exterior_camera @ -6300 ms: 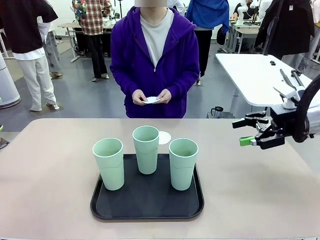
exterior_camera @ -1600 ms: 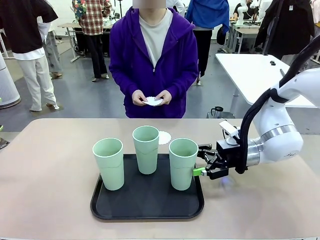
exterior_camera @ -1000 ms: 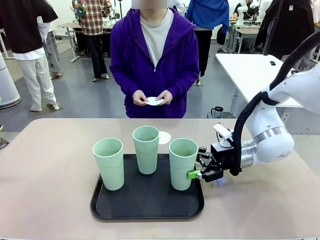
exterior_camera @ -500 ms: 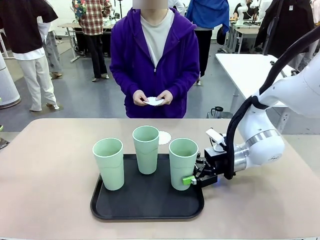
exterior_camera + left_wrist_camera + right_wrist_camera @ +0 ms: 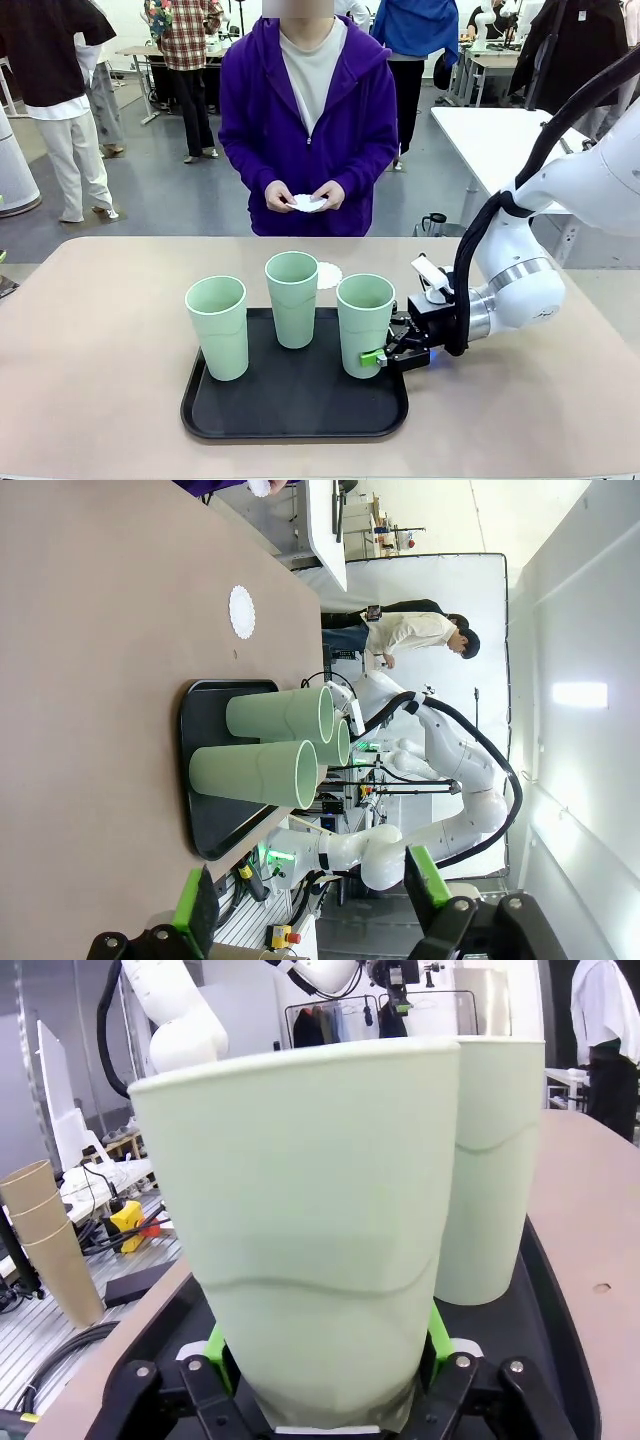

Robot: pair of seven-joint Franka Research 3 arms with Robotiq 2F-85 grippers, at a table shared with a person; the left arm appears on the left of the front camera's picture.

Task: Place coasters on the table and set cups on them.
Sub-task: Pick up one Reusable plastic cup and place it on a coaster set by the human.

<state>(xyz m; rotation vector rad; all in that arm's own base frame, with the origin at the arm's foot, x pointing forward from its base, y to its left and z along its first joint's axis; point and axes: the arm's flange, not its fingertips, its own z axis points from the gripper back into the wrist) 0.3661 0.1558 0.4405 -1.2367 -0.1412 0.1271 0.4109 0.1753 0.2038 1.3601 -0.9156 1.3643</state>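
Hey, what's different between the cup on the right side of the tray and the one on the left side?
The right cup is clamped low on its body by the right gripper; the left cup has nothing touching it. The right cup stands near the right edge of the tray, the left cup near its left edge. Both are the same pale green tapered tumbler, standing upright on the black tray.

White right arm (image 5: 600, 180), silver band (image 5: 517, 273), black cable (image 5: 468, 262), black tool (image 5: 375, 348), green pads (image 5: 368, 357)
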